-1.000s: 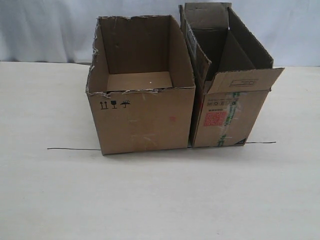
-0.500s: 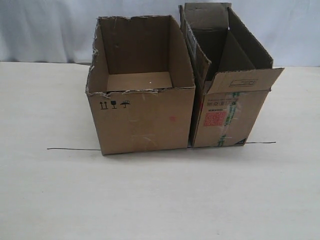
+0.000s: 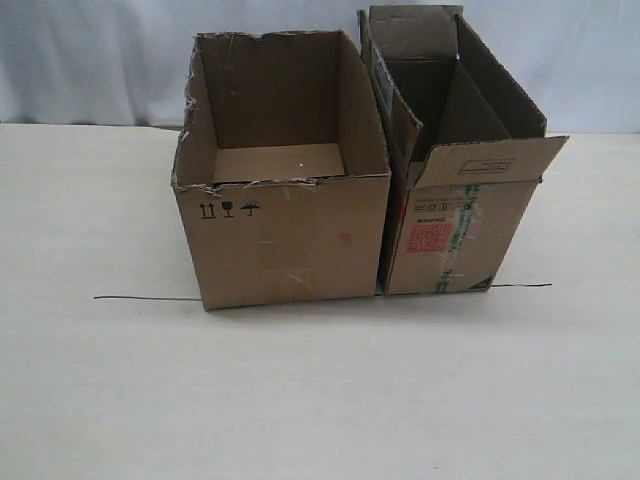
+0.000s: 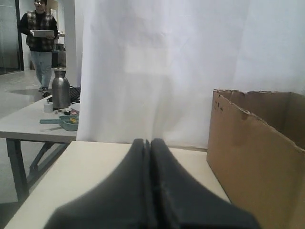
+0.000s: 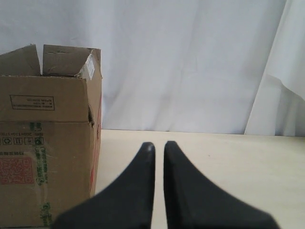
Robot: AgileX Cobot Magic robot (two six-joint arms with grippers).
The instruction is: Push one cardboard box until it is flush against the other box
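The cardboard box (image 3: 290, 240), wide with ragged top edges and small black symbols, stands mid-table. The other box (image 3: 450, 235), taller and narrower with flaps, a red label (image 3: 430, 237) and green-printed tape, stands right beside it; their near bottom corners look to be touching. Neither gripper shows in the exterior view. In the left wrist view my left gripper (image 4: 147, 141) is shut and empty, with the cardboard box (image 4: 257, 157) off to one side of it, apart. My right gripper (image 5: 159, 144) is shut to a thin slit, empty, beside the other box (image 5: 47, 143) without touching it.
A thin black line (image 3: 145, 298) runs across the pale table (image 3: 320, 400) under the boxes' front edges. A white curtain (image 3: 100, 60) hangs behind. Beyond the curtain are another table with a steel flask (image 4: 60, 88) and a standing person (image 4: 40, 38).
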